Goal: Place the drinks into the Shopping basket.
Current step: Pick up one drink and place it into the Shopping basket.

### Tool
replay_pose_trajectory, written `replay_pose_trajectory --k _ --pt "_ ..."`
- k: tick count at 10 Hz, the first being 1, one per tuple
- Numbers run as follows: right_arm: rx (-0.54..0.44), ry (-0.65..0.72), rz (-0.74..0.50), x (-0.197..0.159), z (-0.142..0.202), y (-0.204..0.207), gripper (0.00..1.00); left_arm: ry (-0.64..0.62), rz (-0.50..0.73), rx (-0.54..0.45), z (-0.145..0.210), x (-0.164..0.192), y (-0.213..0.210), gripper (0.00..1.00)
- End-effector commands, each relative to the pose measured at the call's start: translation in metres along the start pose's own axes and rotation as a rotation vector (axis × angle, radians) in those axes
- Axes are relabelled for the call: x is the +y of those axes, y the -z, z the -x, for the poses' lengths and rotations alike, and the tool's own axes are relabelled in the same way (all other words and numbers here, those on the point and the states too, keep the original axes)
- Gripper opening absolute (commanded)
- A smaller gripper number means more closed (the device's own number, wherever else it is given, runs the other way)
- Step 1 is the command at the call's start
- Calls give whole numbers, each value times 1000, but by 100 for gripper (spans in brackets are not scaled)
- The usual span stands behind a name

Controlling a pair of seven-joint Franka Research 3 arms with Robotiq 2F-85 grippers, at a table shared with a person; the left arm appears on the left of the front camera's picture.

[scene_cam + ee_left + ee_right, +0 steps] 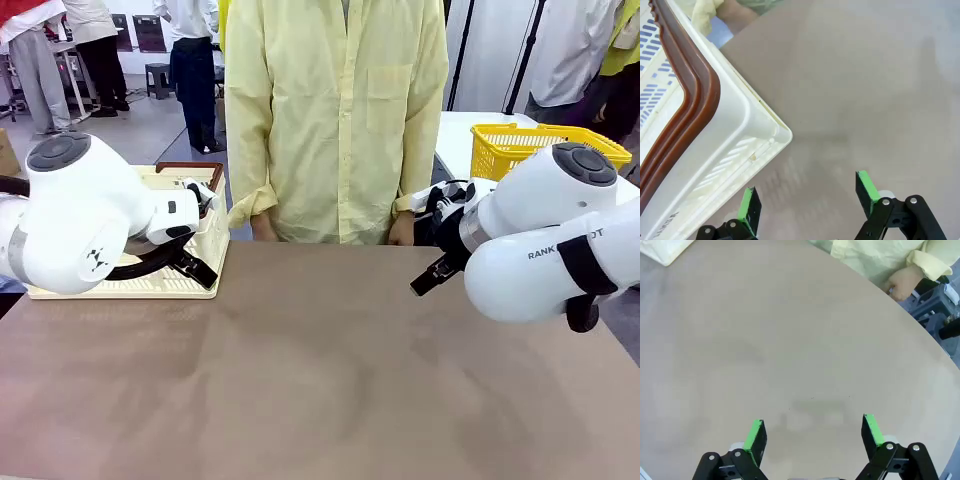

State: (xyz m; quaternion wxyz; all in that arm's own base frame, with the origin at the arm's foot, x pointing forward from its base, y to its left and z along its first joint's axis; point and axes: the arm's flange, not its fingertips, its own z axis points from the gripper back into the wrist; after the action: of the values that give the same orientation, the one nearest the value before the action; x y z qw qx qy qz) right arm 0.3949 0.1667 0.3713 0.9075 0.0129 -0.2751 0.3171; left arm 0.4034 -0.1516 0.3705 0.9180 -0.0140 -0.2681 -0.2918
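Note:
The drinks are out of view. The Shopping basket (212, 242), a cream slotted crate with red-brown handles, stands at the table's far left; its corner (757, 131) lies close to my left gripper. My left gripper (198, 270) hovers beside that corner, and in the left wrist view the left gripper (807, 192) stands open over bare table with nothing between its green pads. My right gripper (428, 278) hangs at the right side of the table. In the right wrist view the right gripper (812, 429) is open and empty above the brown tabletop (790, 340).
A person in a pale yellow shirt stands at the far edge, hands (262, 228) resting at the table's rim. One hand (902, 282) shows in the right wrist view. A smaller yellow mesh basket (510, 145) sits on a white table at back right.

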Motion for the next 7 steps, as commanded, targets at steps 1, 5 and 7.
replay_pose_trajectory --k 1,5,7 --pt "0 0 0 0 0 0 100 0 0 0 0 0 0 100" --pt "0 0 0 0 0 0 100 0 0 0 0 0 0 100" --pt "0 0 0 0 0 0 100 0 0 0 0 0 0 100"
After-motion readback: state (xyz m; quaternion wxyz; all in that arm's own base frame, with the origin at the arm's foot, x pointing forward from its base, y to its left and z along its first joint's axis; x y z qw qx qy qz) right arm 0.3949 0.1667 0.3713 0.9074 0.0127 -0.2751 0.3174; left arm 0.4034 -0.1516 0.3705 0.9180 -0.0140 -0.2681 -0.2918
